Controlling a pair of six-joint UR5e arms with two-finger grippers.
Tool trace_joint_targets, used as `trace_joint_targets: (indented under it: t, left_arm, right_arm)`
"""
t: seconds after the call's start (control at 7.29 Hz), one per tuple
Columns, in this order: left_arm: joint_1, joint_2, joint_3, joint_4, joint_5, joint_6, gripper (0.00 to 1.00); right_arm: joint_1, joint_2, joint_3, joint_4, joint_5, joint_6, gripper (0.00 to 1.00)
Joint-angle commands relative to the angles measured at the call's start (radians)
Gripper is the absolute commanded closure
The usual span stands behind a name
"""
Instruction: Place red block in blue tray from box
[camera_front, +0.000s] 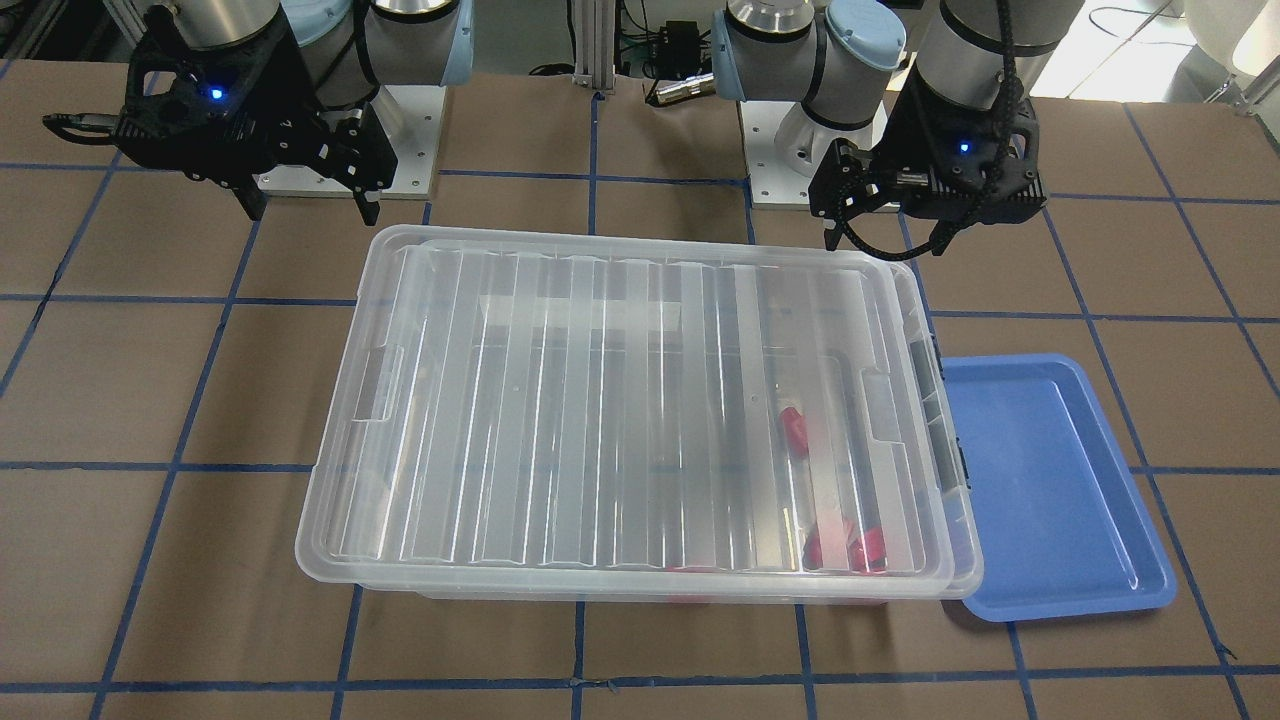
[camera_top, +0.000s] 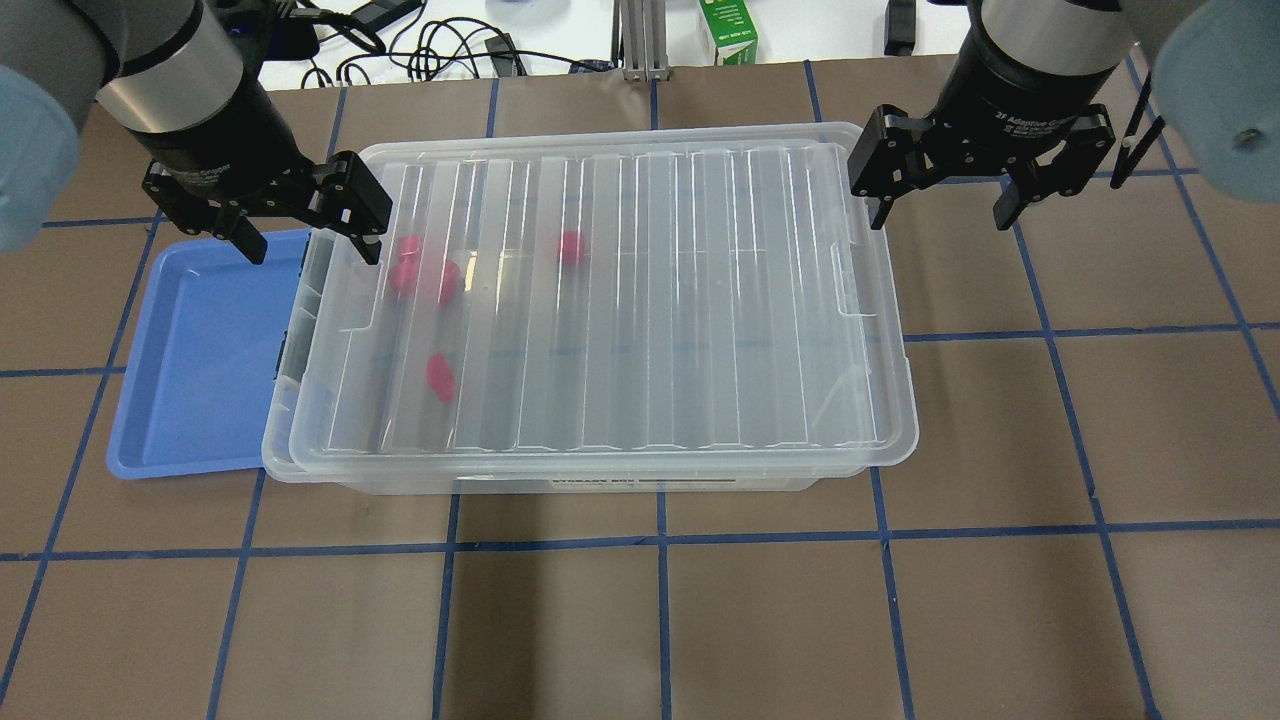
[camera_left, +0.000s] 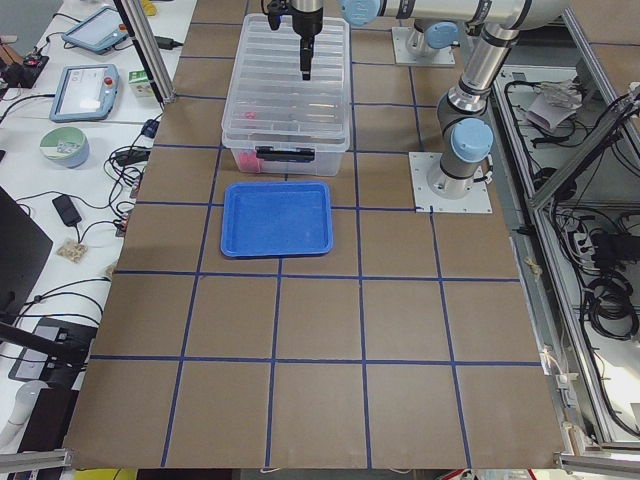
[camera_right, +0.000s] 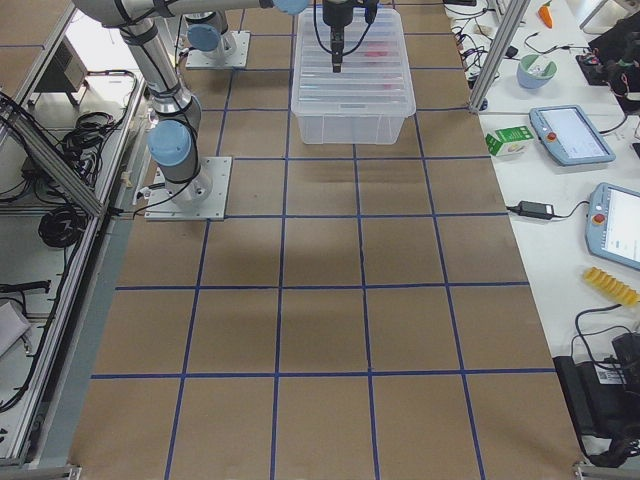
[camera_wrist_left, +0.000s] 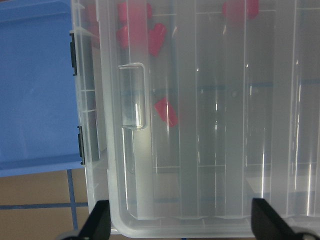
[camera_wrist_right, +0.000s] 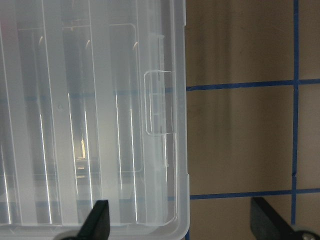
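The box is a clear bin with its ribbed lid lying on top, in the middle of the table. Several red blocks show blurred through the lid at the box's end nearest the blue tray, and also in the left wrist view. The tray lies empty on the table against that end. My left gripper is open and empty, above the box's corner by the tray. My right gripper is open and empty, above the table just past the box's other end.
A green carton and cables lie beyond the table's far edge. Blue tape lines grid the brown tabletop. Benches with tablets and a bowl flank the table in the side views.
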Motion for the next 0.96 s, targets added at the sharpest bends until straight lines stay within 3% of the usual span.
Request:
trace_joint_targets:
  t: [0.0,0.41,0.82]
  left_arm:
    - [0.000,0.000,0.001,0.000,0.000,0.000,0.00]
    - [0.000,0.001,0.001,0.000,0.000,-0.002,0.00]
    - [0.000,0.001,-0.001,0.000,0.000,0.000,0.00]
  right_arm:
    - [0.001,0.001,0.000,0.004,-0.004,0.000,0.00]
    - [0.001,-0.001,0.005,0.008,-0.005,0.001,0.00]
    - [0.001,-0.006,0.008,0.022,-0.060,0.012,0.00]
